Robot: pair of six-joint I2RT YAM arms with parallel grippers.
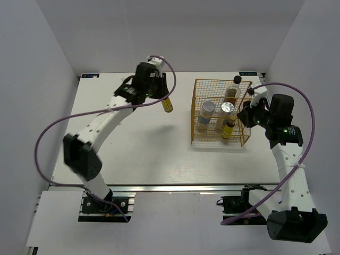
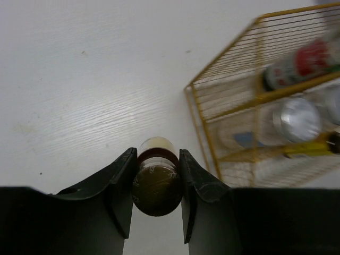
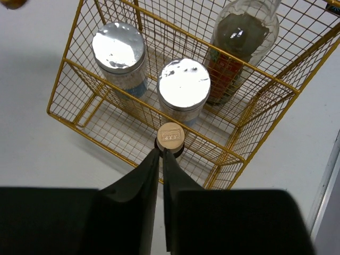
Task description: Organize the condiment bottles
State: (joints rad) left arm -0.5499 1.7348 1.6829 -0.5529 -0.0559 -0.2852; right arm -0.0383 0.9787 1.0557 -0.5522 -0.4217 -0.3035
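My left gripper [image 2: 156,159] is shut on a tiny brown yellow-labelled bottle [image 2: 156,183], held off the table to the left of the yellow wire basket [image 1: 193,123]; from above this bottle [image 1: 168,104] hangs tilted. Inside the basket stand two white blue-labelled cylinders [image 3: 118,48] [image 3: 184,85], the taller dark-sauce bottle [image 3: 239,42] and a second tiny brown bottle with a tan cap [image 3: 171,135]. My right gripper [image 3: 161,152] hovers over the basket's near right corner. Its fingers are almost together, nothing shows between them, and their tips sit just beside that cap.
The basket [image 3: 69,64] stands at the right middle of the white table [image 1: 138,143]. White walls close the table in on three sides. The left arm's purple cable [image 1: 53,127] loops over the table's left side.
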